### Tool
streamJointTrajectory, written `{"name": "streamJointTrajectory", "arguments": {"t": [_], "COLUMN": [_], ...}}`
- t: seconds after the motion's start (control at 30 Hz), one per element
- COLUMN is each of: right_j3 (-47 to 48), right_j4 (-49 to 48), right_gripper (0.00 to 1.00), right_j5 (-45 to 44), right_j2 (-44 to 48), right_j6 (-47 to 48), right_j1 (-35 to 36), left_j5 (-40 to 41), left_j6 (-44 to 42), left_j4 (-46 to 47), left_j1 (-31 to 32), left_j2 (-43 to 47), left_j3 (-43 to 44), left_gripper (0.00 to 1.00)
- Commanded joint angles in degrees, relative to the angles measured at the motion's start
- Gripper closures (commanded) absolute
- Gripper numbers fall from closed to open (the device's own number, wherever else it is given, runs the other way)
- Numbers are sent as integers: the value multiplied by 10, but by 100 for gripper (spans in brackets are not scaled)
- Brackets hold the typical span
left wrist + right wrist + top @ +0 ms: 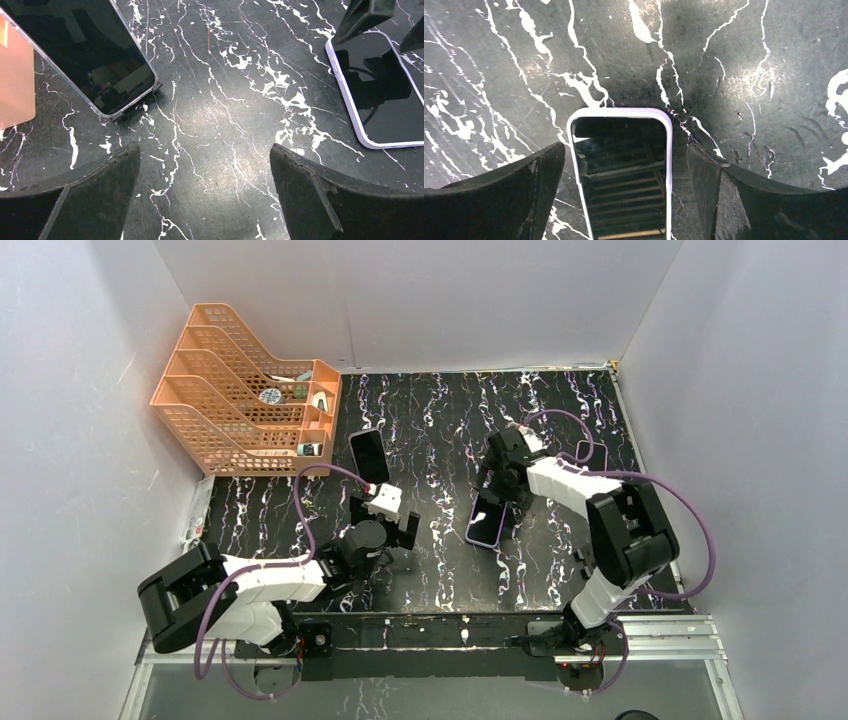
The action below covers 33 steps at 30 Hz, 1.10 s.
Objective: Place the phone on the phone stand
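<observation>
1. Nearest the arm bases, the left gripper [204, 150] hangs over a bare patch of the black marbled table [440, 575]. Its jaws stand wide apart with nothing between them.
2. A little farther and to the right, the right gripper [625, 149] points down at the table. Its jaws are spread just as wide.
3. The purple-cased phone [487, 522] lies flat on the table, screen up. In the right wrist view its top end sits between the right gripper's fingers [531, 180], with a gap on both sides. Neither finger touches it.
4. Farther back on the left half of the table, the clear-cased phone [90, 55] stands tilted, screen up. Its lower edge rests on the dark lip of the phone stand [150, 93]. It is apart from the left gripper and well apart from the purple-cased phone.
5. Just beside that phone, toward the far left corner, sits a peach mesh organiser [200, 420] with stepped tiers.
6. The organiser's low front compartments hold a few small items [270, 395]: one round and greyish, others pale. They are too small to identify. The taller back tiers look bare.
</observation>
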<state>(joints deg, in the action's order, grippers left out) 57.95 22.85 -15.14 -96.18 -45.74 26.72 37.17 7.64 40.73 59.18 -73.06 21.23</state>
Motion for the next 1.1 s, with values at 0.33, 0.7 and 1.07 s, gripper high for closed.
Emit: {"name": "streamJointTrajectory", "arguments": {"t": [0.33,0.7,1.07], "right_j3": [20,53,54], "right_j4": [-12,21,43], "right_gripper": [1,1,1], "right_j5": [-8,-8,-13], "right_j2": [18,-30,-52], "right_j6": [25,40,39], "right_j1": [8,23,29], "left_j5": [-11,-24,-26], "left_j6": [10,12,16], "left_j4": [27,26,26], "left_j1": [3,3,3], "left_j2": [2,-10,-21], "left_j3": [-3,-1,-5], "left_gripper": [2,2,2]}}
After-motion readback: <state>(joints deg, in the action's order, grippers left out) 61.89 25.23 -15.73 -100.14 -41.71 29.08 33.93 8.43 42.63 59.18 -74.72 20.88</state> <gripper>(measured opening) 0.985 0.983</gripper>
